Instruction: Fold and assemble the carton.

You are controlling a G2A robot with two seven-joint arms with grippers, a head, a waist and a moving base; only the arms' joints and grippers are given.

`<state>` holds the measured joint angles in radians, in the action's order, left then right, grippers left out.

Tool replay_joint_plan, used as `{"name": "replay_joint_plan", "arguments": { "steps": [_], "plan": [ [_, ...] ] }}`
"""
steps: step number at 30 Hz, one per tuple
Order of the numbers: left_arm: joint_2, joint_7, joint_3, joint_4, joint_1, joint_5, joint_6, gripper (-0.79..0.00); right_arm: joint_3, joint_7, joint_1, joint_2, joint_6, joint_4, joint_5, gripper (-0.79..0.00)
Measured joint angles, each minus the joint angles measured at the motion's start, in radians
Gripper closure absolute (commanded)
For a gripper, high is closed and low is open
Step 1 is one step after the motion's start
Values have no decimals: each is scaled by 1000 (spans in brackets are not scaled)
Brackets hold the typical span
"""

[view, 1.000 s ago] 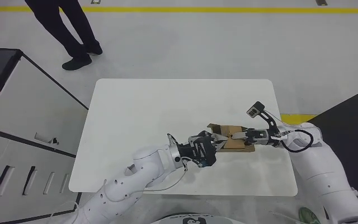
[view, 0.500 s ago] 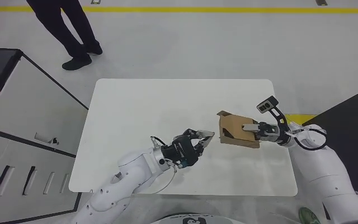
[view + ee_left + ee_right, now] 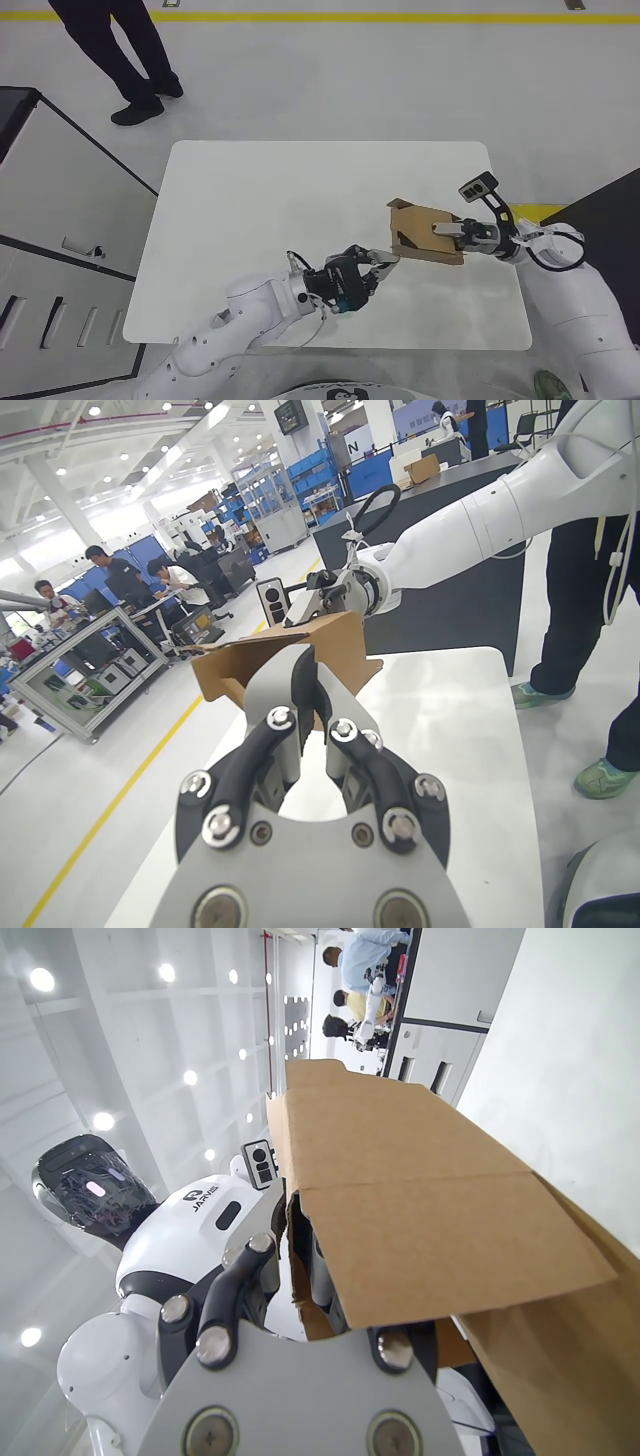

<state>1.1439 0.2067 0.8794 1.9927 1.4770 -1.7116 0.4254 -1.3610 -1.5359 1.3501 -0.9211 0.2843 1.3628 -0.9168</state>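
The carton (image 3: pixel 425 240) is gripped by one end wall in the right hand (image 3: pixel 438 229), which is clamped with one finger inside. The carton is held up clear of the surface (image 3: pixel 260 200). The left hand (image 3: pixel 390 257) is clenched on nothing, its tips just short of the open mouth ahead. Nothing is seen inside the carton besides that finger. If the flaps are shoved hard, the carton could be twisted out of that single grip, or its wall buckled.
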Motion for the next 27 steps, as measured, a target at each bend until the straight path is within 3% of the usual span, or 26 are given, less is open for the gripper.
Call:
{"name": "replay_joint_plan", "arguments": {
  "steps": [27],
  "plan": [
    [0, 21, 10, -38, -20, 56, 35, 0, -26, 0, 45, 8, 0, 75, 22, 0]
  ]
}}
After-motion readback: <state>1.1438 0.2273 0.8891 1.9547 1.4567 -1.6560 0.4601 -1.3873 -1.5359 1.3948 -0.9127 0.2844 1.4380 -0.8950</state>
